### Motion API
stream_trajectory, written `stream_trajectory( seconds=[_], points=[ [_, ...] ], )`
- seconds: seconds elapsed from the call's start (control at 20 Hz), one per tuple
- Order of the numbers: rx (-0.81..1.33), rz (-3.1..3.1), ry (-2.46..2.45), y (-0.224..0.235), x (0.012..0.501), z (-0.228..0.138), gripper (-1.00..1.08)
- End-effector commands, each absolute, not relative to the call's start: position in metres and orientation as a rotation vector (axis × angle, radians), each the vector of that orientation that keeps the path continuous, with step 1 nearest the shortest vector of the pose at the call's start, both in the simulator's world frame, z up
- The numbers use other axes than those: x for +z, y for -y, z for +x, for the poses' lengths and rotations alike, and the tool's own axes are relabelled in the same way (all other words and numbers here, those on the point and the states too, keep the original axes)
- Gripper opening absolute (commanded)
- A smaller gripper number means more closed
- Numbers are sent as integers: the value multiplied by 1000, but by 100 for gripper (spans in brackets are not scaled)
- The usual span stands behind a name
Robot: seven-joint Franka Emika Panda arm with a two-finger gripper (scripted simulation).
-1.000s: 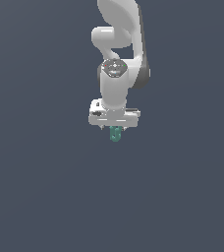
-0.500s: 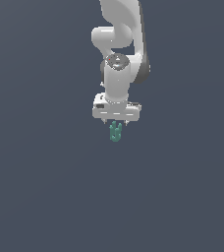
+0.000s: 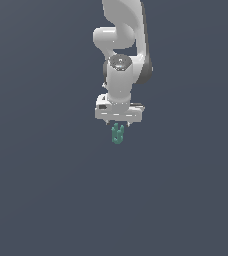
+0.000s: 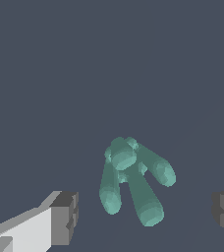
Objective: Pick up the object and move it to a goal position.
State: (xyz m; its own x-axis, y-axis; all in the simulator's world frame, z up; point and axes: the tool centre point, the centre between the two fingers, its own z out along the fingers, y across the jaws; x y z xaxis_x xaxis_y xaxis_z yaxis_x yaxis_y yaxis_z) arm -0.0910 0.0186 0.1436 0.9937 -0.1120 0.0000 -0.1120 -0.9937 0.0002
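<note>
Presently listed: one arm (image 3: pixel 121 55), glossy white, rounded segments, pointing down over a flat slate-grey ground (image 3: pixel 36 200). Gripper (image 3: pixel 118 125): white blocky palm, dark grey square-edged fingertips (image 4: pixel 65 217), jaws spread wide, holding nothing. Object (image 3: pixel 117 134): small, teal-green, smooth and matt, three rounded cylindrical prongs (image 4: pixel 146 197) fanning from a knobbed hub, lying just under the gripper, between the fingertips and clear of both.

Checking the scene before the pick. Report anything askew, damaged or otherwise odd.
Nothing stands out. The teal-green object looks whole, its prongs intact, just below the gripper in the exterior view. In the wrist view it sits in the gap between the two open fingers, touching neither. Whether it rests on a surface cannot be told.
</note>
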Motion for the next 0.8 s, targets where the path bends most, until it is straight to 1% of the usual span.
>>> stream_trajectory(
  seconds=[0.0, 0.4, 0.7, 0.75],
  points=[
    [-1, 3136, 176, -19, 139, -91, 100],
    [0, 3136, 178, -19, 105, -93, 100],
    [0, 3136, 178, -19, 96, -93, 100],
    [0, 3136, 178, -19, 96, -93, -100]
  ],
)
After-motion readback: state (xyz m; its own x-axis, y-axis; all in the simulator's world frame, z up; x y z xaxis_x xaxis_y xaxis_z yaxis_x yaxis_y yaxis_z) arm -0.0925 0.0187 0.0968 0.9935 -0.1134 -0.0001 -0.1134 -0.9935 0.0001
